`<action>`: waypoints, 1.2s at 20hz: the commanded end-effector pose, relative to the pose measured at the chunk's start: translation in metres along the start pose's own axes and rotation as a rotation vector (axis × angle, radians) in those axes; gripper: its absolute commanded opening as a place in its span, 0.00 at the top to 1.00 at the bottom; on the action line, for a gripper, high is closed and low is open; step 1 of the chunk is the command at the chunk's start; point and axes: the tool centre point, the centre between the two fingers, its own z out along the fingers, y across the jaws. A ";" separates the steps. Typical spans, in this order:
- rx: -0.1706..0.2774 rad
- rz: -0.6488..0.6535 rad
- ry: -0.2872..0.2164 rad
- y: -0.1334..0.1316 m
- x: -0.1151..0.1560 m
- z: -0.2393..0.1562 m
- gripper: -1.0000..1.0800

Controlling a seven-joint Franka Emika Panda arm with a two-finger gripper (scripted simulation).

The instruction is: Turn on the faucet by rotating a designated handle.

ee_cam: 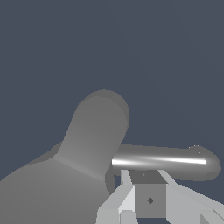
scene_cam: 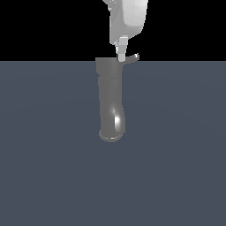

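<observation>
Nearest the wrist camera, the claw (ee_cam: 146, 199) sits right against the handle (ee_cam: 164, 161), its white fingers (ee_cam: 118, 201) slanting up toward the lever's underside; whether they are spread or closed cannot be told. In the exterior view, going left to right, the faucet (scene_cam: 110, 99) stands on the grey surface (scene_cam: 44, 154), its ringed mouth facing the camera, and the claw (scene_cam: 122, 55) meets the faucet's top where the lever (scene_cam: 132, 58) juts toward the exterior view's right. The step in hand appears to be engaging the lever. The next move probably calls for a sideways push that swings it around the faucet's top without slipping off.
</observation>
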 end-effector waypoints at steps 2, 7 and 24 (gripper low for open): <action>0.003 0.002 -0.007 -0.002 0.002 0.000 1.00; 0.006 0.017 -0.005 -0.015 0.014 0.000 1.00; 0.013 0.064 0.002 -0.055 0.054 -0.001 1.00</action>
